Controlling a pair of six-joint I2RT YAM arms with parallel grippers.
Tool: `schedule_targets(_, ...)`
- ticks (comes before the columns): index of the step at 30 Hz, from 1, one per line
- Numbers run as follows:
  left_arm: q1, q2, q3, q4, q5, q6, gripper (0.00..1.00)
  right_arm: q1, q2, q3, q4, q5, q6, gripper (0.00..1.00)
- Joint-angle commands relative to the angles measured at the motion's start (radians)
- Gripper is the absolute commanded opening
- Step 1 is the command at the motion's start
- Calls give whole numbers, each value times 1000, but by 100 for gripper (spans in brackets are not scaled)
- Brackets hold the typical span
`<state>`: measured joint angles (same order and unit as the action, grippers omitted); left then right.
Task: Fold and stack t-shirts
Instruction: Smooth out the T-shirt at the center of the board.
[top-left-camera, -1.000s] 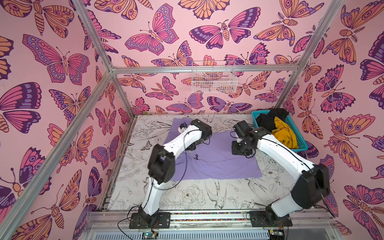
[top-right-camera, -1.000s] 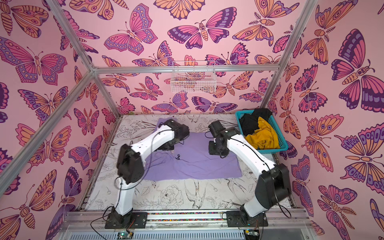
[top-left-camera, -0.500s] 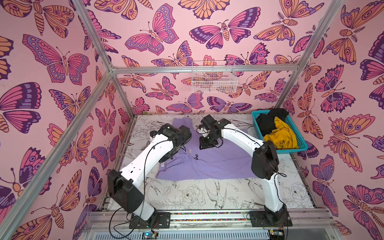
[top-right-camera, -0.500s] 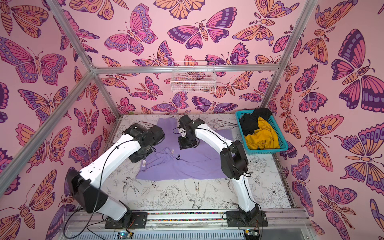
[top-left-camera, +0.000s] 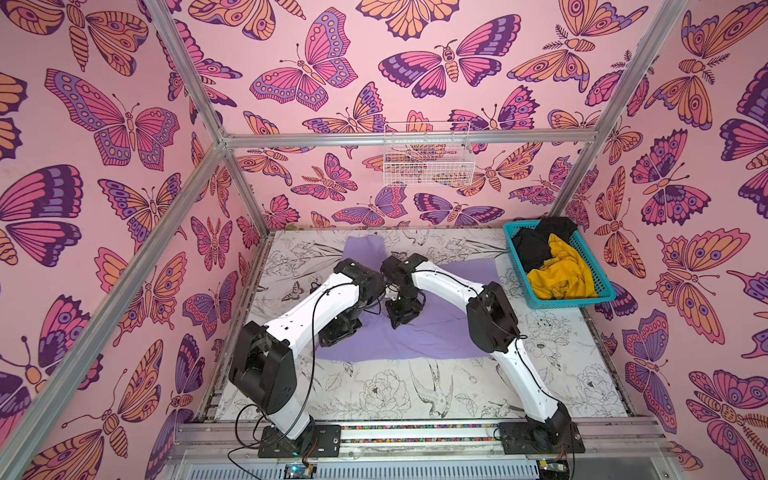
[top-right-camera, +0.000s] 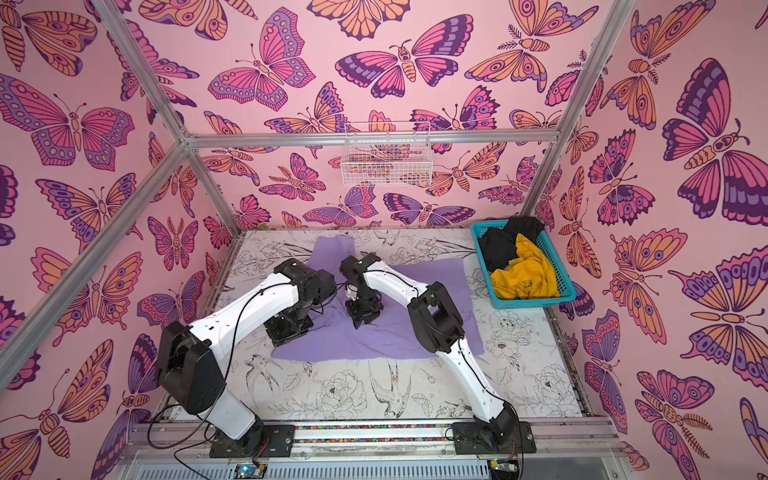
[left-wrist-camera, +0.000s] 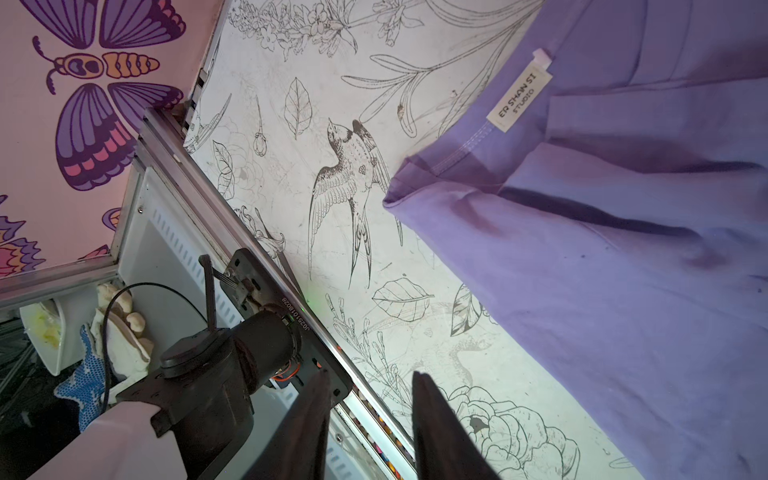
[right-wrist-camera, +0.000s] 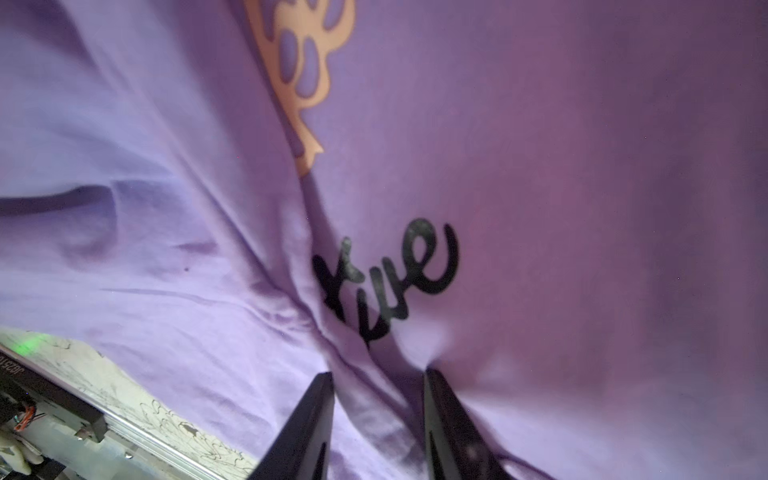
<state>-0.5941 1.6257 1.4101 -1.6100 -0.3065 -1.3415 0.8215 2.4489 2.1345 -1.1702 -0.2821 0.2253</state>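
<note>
Top views: lavender t-shirt is lying spread on the table, mid-workspace. It's rumpled, one sleeve pointing at the back wall, no clean fold showing. Both arms are reaching over it. Left gripper is hovering by the shirt's near-left edge. Right gripper is pointing down onto the shirt's middle. Can't tell jaw state from up here. Black t-shirt and mustard t-shirt are lying crumpled in the teal basket at far right, well apart from both arms.

Left wrist: left gripper jaws are standing apart, nothing between them, only bare table and the front rail behind. The lavender t-shirt's corner with its white label is lying near, not touching the fingers.

Right wrist: right gripper fingers are pressing into the lavender cloth. A gathered ridge is running between them, and creases are pulling in toward the tips just beside the black script print. I'm reading that as a pinch about to close on the shirt.

Progress, my read: early. No shirt folded, no stack started. The lavender one is getting arranged or taking its first fold. The two in the basket are untouched. Remaining: fold all three, then stack.
</note>
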Motion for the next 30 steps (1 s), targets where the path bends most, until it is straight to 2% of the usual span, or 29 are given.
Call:
schedule_targets(1, 3, -60, -14, -44, 18, 18, 38, -6, 24, 16, -45, 56, -21, 39)
schedule_targets(2, 3, -68, -14, -46, 20, 18, 38, -6, 32, 20, -53, 62, -22, 33)
schedule_targets(5, 2, -92, -18, -47, 20, 24, 38, -7, 42, 16, -75, 91, -28, 2)
schedule_targets(6, 2, -97, -20, -45, 17, 25, 38, -7, 36, 5, -74, 100, -28, 0)
schedule_targets(19, -16, -39, -15, -25, 33, 43, 37, -19, -34, -101, -82, 217, -23, 0)
schedule_targets(26, -18, -34, 5, -26, 17, 53, 37, -31, -163, -365, -7, 254, 32, 0)
schedule_targets(28, -17, -24, 15, -27, 11, 58, 37, -30, -203, -413, 17, 249, 47, 9)
schedule_targets(30, -17, -14, 27, -27, 6, 62, 37, -29, -250, -430, 36, 253, 58, 27)
